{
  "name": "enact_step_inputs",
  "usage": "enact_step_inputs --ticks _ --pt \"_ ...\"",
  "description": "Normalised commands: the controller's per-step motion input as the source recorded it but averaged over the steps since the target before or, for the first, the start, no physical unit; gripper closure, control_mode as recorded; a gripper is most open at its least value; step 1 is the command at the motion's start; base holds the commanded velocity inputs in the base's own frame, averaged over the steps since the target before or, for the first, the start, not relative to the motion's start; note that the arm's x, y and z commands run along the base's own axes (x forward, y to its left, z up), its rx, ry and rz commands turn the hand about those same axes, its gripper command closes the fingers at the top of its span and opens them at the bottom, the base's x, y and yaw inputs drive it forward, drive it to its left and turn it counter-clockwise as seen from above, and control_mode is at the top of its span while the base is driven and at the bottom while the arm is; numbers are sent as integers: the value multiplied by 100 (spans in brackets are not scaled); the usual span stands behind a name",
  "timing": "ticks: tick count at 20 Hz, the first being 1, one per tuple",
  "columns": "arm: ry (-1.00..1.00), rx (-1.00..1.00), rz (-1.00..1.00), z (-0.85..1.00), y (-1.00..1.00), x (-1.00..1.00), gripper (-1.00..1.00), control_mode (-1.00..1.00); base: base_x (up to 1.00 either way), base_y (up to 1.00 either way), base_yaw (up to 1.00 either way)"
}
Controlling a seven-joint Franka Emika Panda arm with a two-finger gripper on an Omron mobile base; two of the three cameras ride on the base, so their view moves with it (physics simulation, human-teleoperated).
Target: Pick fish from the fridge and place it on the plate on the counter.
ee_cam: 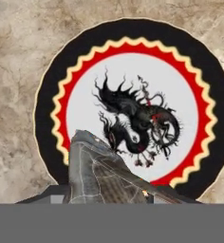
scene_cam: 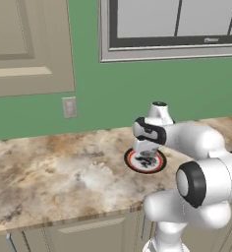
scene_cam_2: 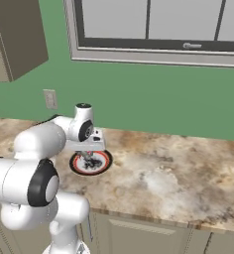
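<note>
Closest to the hand camera, the fish [ee_cam: 102,173] rises from the bottom edge as a dull grey-brown lump with fine scale lines, its narrow upper end reaching over the lower left of the plate's white centre. It sits between the gripper's jaws, which are closed on it (the finger tips themselves are mostly hidden behind its body). Beyond it, the plate [ee_cam: 52,85] lies flat on the marbled stone: black outer rim, a red ring with a wavy yellow edge, and a white middle bearing a dark dragon-like mark.

From the left base view, reading left to right: a beige wall cabinet [scene_cam: 27,44] hangs at the upper left, a pale wall socket [scene_cam: 69,107] sits on the green wall below its right edge, then the counter [scene_cam: 49,172] stretches across, with the plate [scene_cam: 133,161] around the middle of its depth. The gripper [scene_cam: 145,156] points straight down right above the plate, the white arm bending in from the lower right. A grey-framed window [scene_cam: 172,29] fills the upper right.

In the right base view the arm comes from the lower left, and the gripper [scene_cam_2: 90,159] hangs over the plate [scene_cam_2: 105,159], close to its surface; whether the fish touches the dish I cannot tell.
</note>
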Motion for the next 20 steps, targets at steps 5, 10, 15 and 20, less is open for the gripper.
enact_step_inputs --ticks 5,10,15,20 --pt "0 0 1 -44 0 32 100 -100 0 0 0" --pt "1 0 0 -38 0 32 100 -100 0 0 0" --pt "0 0 0 -28 0 33 100 -100 0 0 0" --pt "0 0 0 -18 0 16 -100 -100 0 0 0"
